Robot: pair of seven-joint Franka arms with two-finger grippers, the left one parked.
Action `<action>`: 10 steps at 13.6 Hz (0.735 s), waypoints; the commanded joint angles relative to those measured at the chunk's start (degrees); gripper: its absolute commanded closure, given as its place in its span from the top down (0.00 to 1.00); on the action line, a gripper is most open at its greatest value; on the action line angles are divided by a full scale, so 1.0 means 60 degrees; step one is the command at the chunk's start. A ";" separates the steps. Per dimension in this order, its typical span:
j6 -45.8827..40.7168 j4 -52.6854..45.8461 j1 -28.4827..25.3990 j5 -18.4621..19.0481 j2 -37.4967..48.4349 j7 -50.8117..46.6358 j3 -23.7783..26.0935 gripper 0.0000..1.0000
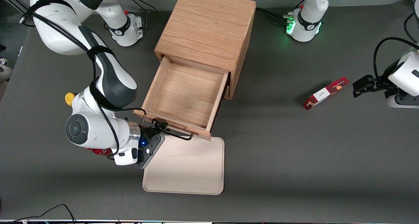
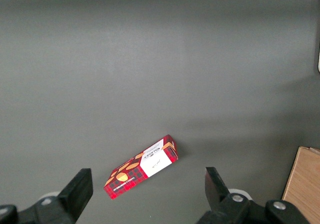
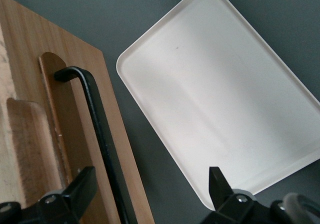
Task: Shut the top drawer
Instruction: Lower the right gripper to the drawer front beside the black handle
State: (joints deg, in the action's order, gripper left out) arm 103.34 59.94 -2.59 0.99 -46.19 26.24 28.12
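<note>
The light oak top drawer (image 1: 183, 93) of the wooden cabinet (image 1: 206, 27) is pulled far out, and its inside is bare. Its black wire handle (image 1: 178, 137) sticks out from the drawer front toward the front camera. My right gripper (image 1: 160, 125) is at the drawer front, at the working arm's end of the handle. In the right wrist view the gripper (image 3: 150, 181) is open. One finger (image 3: 82, 184) is over the drawer front (image 3: 75, 58), with the handle (image 3: 95, 119) running between the fingers close to it. The other finger (image 3: 217, 184) is over the tray's edge.
A cream tray (image 1: 186, 168) lies on the table just in front of the open drawer; it also shows in the right wrist view (image 3: 225, 98). A red box (image 1: 325, 93) lies toward the parked arm's end. A yellow object (image 1: 69, 99) and a red object (image 1: 98, 151) sit by my arm.
</note>
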 commanded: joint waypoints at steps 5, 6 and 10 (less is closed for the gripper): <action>-0.0056 -0.0088 -0.0082 0.0201 -0.0242 0.0182 -0.0013 1.00; -0.0056 -0.0014 -0.0082 0.0215 -0.0242 0.0167 -0.0013 1.00; -0.0056 0.0190 -0.0096 0.0450 -0.0184 0.0109 0.0016 1.00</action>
State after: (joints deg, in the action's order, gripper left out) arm 103.27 60.74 -2.66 2.12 -47.29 26.29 28.12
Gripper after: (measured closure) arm 0.000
